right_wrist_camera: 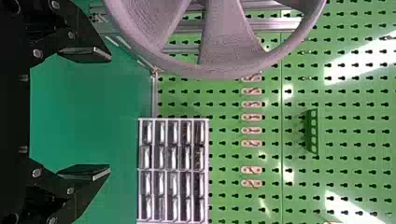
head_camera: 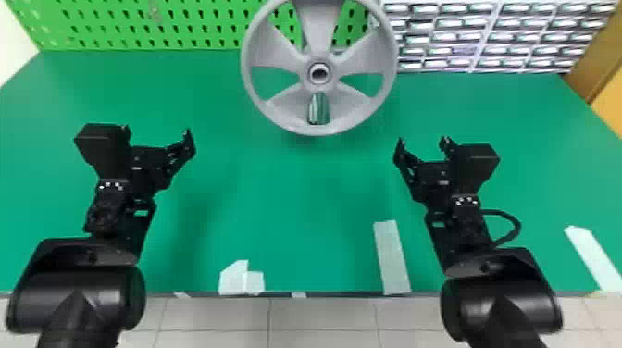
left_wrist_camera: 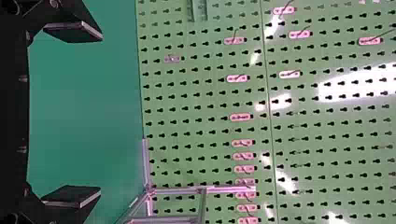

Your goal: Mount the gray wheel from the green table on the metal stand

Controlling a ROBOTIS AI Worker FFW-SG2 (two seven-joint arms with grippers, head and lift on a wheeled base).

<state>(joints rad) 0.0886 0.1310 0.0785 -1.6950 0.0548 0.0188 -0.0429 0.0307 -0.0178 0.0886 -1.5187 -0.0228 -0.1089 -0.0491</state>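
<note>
- The gray spoked wheel (head_camera: pixel 317 27) is at twelve o'clock from the robot, up against the metal stand (right_wrist_camera: pixel 252 23), face turned towards the robot and off the desk (head_camera: pixel 287 185). From here I'd call it mounted, though I can't vouch for how far the hub (head_camera: pixel 319 73) is seated.
- Being round, it has no long axis worth naming; its axle line runs roughly out towards the robot, between the two arms.
- The right pincer (head_camera: pixel 423 140) is the nearer one, with the wheel at about its ten o'clock, well apart. It's released, its fingers spread, nothing between them.
- From the left pincer (head_camera: pixel 156 132) the wheel lies at about two o'clock, farther off. That one is released too, wide and empty.
- So my guess is that the coming move is just backing away; if the hub wants another nudge, it should be square along the axle, since a one-sided shove might tilt the wheel.
- No brand or writing I can make out on the wheel.
- Around one o'clock, beyond the desk's open surface, the small-parts drawer rack (head_camera: pixel 490 37) has pale fronts, no legible labels. Towards eleven, the green pegboard (head_camera: pixel 139 23) shows no readable lettering.
</note>
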